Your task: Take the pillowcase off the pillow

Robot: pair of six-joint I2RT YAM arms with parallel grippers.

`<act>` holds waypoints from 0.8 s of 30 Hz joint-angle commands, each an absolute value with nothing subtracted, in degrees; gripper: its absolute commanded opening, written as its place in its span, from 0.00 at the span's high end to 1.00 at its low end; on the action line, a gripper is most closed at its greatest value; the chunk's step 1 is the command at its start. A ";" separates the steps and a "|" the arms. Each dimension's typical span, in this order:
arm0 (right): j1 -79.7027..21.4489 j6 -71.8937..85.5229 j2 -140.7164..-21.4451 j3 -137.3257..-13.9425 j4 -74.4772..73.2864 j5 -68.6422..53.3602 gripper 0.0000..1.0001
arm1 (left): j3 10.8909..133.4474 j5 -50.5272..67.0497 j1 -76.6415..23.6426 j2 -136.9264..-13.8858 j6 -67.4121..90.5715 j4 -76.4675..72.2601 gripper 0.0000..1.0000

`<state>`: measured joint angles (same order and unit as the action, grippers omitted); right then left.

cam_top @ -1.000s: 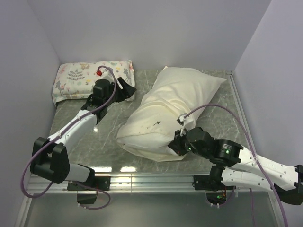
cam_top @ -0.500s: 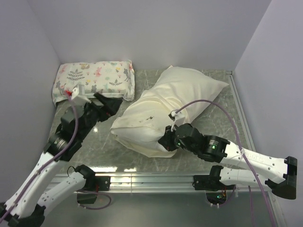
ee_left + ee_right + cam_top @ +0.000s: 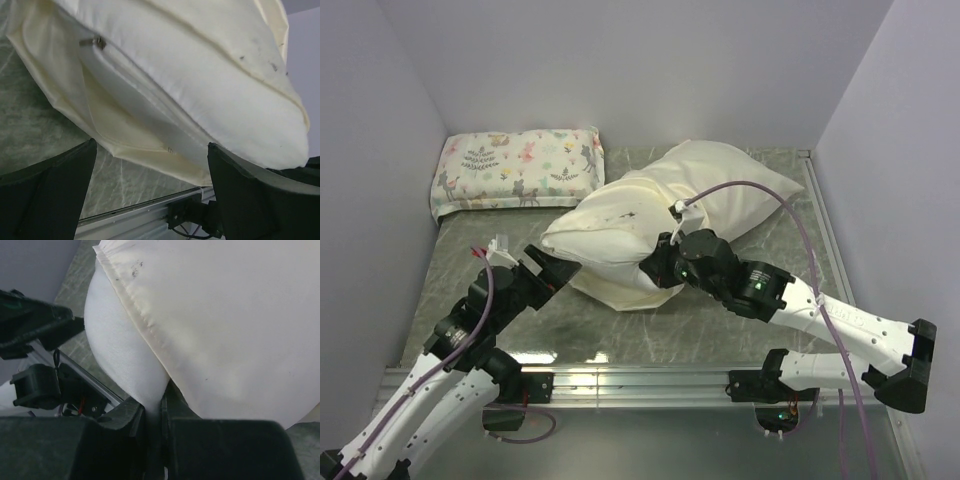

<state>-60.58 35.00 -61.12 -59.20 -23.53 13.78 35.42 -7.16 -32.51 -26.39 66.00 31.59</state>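
Marbled table (image 3: 720, 335), pillow (image 3: 117, 350) lying diagonally near-left to far-right, right tool (image 3: 155, 412) pinching its corner, left tool (image 3: 548, 268) open.

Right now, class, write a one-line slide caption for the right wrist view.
Right fingers pinch the white pillow bulging from its cream pillowcase.

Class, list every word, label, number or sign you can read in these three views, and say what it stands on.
No text can be read in any view.
White shell of the right arm: perhaps a faint mark, too small to read.
The small pillow: printed plants and animals, no words.
The pillowcase: dark specks, not letters.
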 commanded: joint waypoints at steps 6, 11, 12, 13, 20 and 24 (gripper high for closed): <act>-59.94 36.91 -62.84 -62.58 -14.33 11.69 1.00 | 25.77 1.31 -32.70 -25.66 73.47 12.33 0.01; -60.21 37.70 -63.90 -60.91 -12.57 10.46 1.00 | 20.93 3.60 -32.70 -25.50 76.55 1.68 0.01; -60.47 37.79 -64.07 -60.73 -12.22 10.37 1.00 | 19.61 3.52 -32.70 -24.97 77.25 0.45 0.01; -60.56 37.97 -64.07 -60.47 -12.04 10.37 1.00 | 18.73 3.34 -32.78 -24.35 77.60 -1.82 0.01; -61.61 38.93 -63.72 -59.33 -11.69 11.07 1.00 | 14.07 4.48 -32.70 -17.58 77.70 -4.22 0.01; -61.87 39.46 -64.42 -58.97 -11.16 10.46 1.00 | 12.83 4.92 -32.70 -16.87 77.96 -6.85 0.01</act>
<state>-61.23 36.88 -64.99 -57.84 -19.11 11.05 13.78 3.42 -32.60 -17.39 77.28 -1.52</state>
